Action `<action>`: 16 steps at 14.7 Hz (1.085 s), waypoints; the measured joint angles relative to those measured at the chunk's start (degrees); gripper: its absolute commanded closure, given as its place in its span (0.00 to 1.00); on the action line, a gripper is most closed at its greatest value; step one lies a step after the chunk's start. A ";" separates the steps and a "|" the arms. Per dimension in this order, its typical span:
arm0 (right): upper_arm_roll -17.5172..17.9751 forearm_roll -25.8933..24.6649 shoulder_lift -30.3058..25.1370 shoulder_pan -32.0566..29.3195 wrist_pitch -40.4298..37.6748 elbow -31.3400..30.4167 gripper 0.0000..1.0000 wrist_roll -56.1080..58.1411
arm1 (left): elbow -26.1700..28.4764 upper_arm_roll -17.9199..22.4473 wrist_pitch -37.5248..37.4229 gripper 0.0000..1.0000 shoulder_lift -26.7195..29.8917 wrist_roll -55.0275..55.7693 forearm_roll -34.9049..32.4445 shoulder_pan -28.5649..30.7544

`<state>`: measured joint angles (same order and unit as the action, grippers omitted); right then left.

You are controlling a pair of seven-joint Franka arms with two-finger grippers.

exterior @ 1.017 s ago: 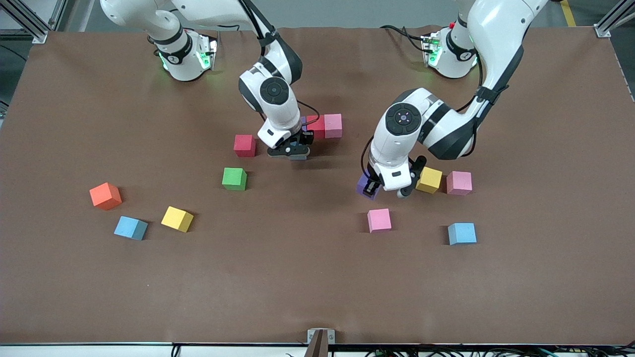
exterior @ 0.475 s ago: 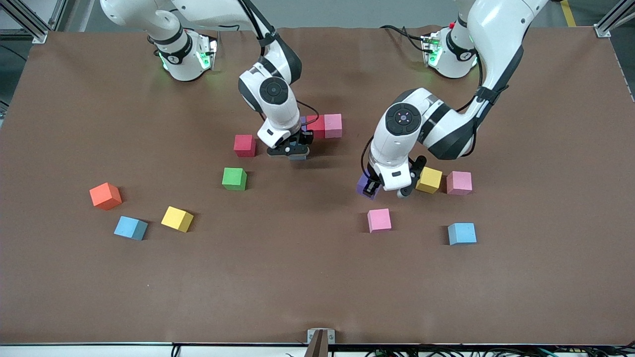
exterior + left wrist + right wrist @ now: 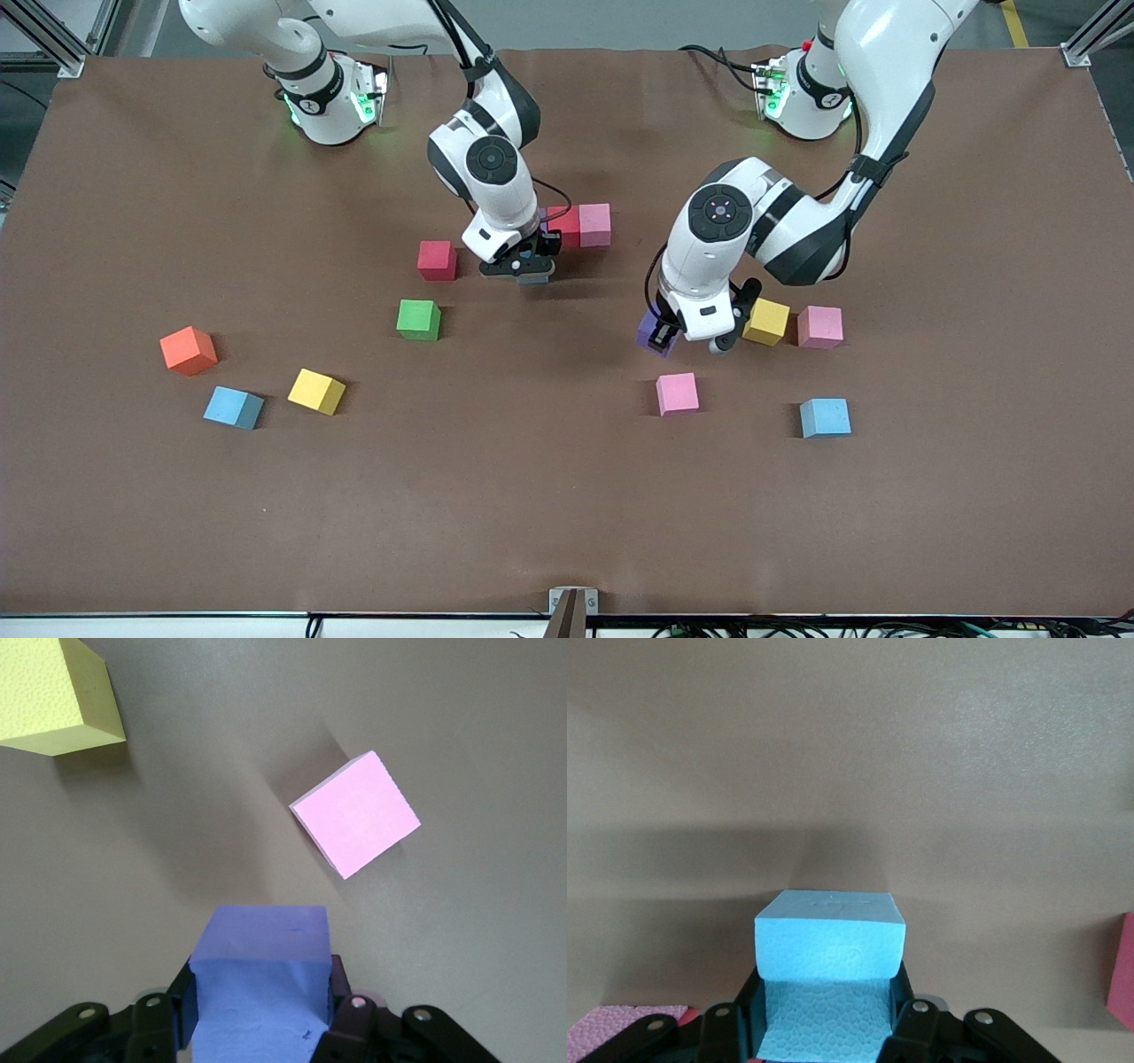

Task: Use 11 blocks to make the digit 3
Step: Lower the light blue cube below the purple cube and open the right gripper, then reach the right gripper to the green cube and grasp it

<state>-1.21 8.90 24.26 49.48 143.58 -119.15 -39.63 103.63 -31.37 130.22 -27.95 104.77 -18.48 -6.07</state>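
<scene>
the 12 loose blocks lie scattered over the brown table [image 3: 567,496], with only a short start of the digit 3: a red block [image 3: 564,223] and a pink block [image 3: 595,223] touch side by side near the middle, a sliver of purple showing at the red one's other side under the right arm. the right gripper [image 3: 524,270] is clamped on a light blue block [image 3: 831,970], held low just nearer the camera than that row; whether it touches the table cannot be told. the left gripper [image 3: 687,338] is closed on a purple block [image 3: 259,979], over the table just beside a yellow block [image 3: 766,321], which has a pink block [image 3: 819,326] close by toward the left arm's end

around the right gripper: a lone red block [image 3: 437,260] sits beside it toward the right arm's end, and a green block [image 3: 418,319] lies nearer the camera. near the left gripper a pink block [image 3: 677,393] lies nearer the camera, with a light blue block [image 3: 825,416] well apart from it. toward the right arm's end an orange cube [image 3: 188,349], a light blue block [image 3: 233,407] and a yellow block [image 3: 316,391] form a loose cluster

the table between the two grippers is open, and a wide bare band runs along the edge nearest the camera; every block sits well in from the edges
</scene>
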 measured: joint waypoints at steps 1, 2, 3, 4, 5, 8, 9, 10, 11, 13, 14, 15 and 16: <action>0.01 0.00 0.00 0.00 0.00 -0.01 0.73 0.00 | 0.00 0.00 0.00 0.60 0.00 0.00 0.00 0.00; 0.01 -0.01 0.00 0.00 0.00 -0.02 0.73 0.01 | 0.00 0.00 0.00 0.60 0.00 0.00 0.00 0.00; 0.01 -0.04 0.00 0.00 0.00 -0.04 0.73 0.01 | 0.00 0.00 0.00 0.60 0.00 0.00 0.00 0.00; 0.02 -0.08 0.00 0.00 0.00 -0.04 0.73 0.01 | 0.00 0.00 0.00 0.60 0.00 0.00 0.00 0.00; 0.03 -0.12 0.00 0.00 0.00 -0.04 0.66 0.01 | 0.00 0.00 0.00 0.60 0.00 0.01 0.00 0.00; -0.03 -0.14 0.00 0.00 -0.36 -0.03 0.00 -0.25 | 0.00 0.00 0.00 0.60 0.00 0.04 0.00 0.00; -0.10 -0.14 0.00 0.00 -0.87 0.02 0.00 -0.48 | 0.00 0.00 0.00 0.60 0.00 0.05 0.00 0.00; -0.14 -0.14 -0.03 0.00 -1.57 0.18 0.00 -0.68 | 0.00 0.00 0.00 0.60 0.00 0.06 0.00 0.00; -0.15 -0.14 -0.08 0.00 -2.10 0.46 0.00 -0.84 | 0.00 0.00 0.00 0.60 0.00 0.06 0.00 0.00; -0.15 -0.14 -0.14 0.00 -2.72 1.41 0.00 -1.57 | 0.00 0.00 0.00 0.60 0.00 0.07 0.00 0.00; -0.17 -0.14 -0.18 0.00 -3.02 2.07 0.00 -2.21 | 0.00 0.00 0.00 0.60 0.00 0.07 0.00 0.00; -0.21 -0.14 -0.26 -0.01 -4.05 3.06 0.00 -3.12 | 0.00 0.00 0.00 0.60 0.00 0.07 0.00 0.00; -0.40 -0.14 -0.40 -0.03 -6.02 4.64 0.00 -4.09 | 0.00 0.00 0.00 0.60 0.00 0.07 0.00 0.00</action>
<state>-1.62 8.76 23.86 49.45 137.56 -114.52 -43.71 103.63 -31.37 130.22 -27.95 104.84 -18.48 -6.07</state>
